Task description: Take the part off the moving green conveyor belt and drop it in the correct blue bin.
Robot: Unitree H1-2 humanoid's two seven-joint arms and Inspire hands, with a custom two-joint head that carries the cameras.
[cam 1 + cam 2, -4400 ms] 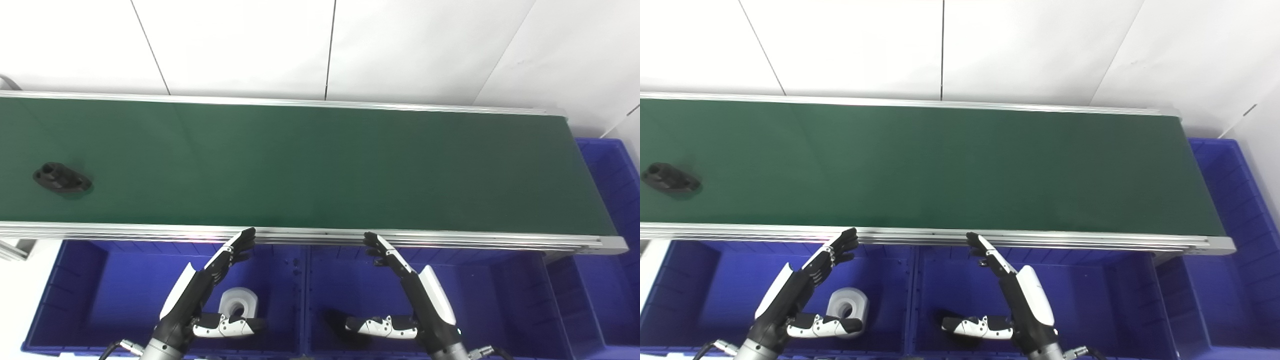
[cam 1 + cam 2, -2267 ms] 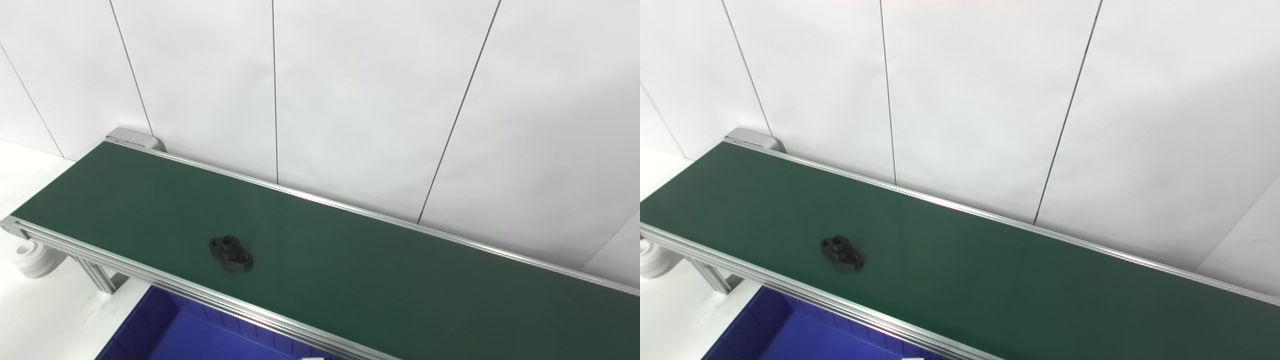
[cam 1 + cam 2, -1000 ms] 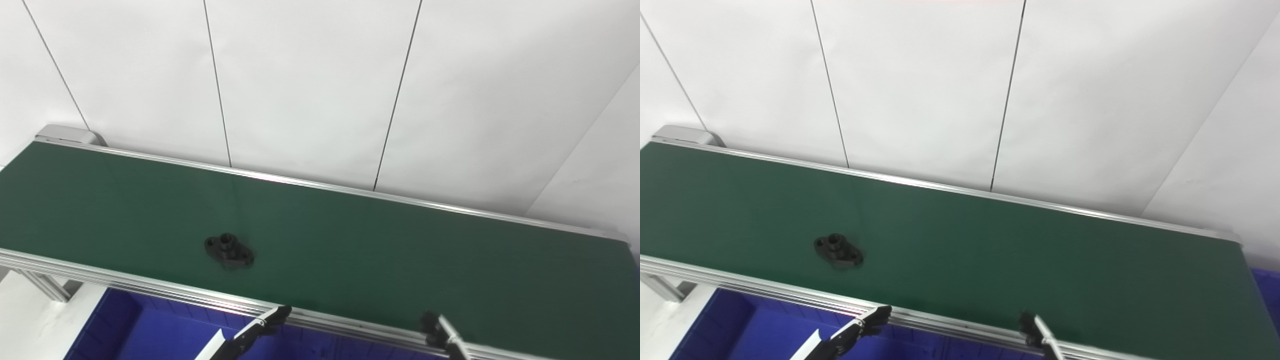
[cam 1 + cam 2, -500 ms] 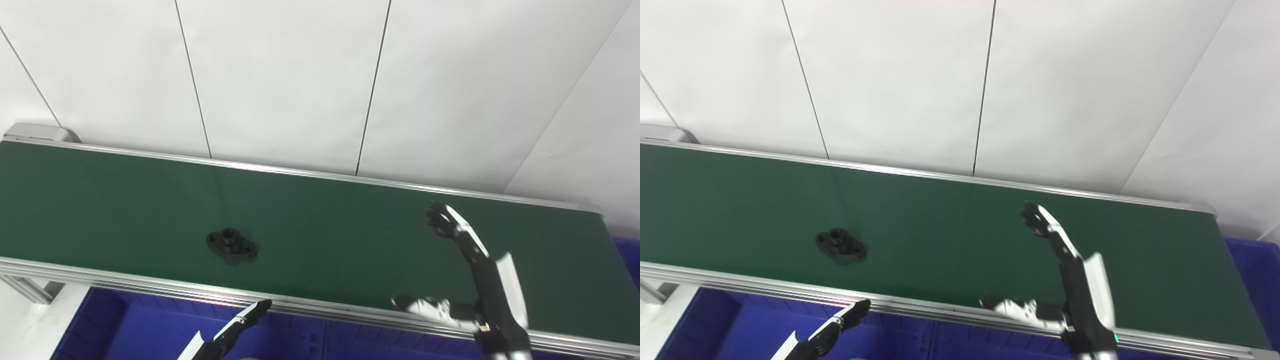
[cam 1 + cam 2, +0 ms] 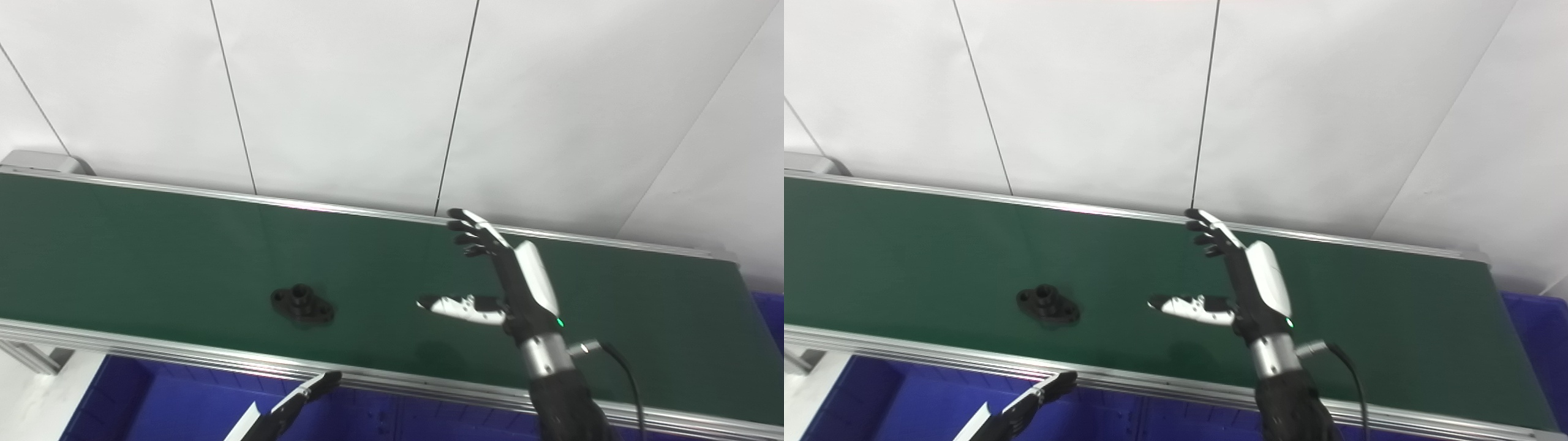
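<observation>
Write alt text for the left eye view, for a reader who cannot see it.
A robot's right hand, open with fingers spread, hangs above a green conveyor belt, to the right of a small black flanged part lying on the belt. Only the left hand's fingertips show, low over a blue bin in front of the belt.

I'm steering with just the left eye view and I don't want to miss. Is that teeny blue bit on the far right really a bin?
Observer: Yes. The right eye view shows much more of it: a blue bin sits just past the right end of the belt.
Operator: And where does the belt stop? Mine runs off the picture.
Observer: In the right eye view its right edge shows all the way down to the near rail, with the blue bin right beside it.
</observation>
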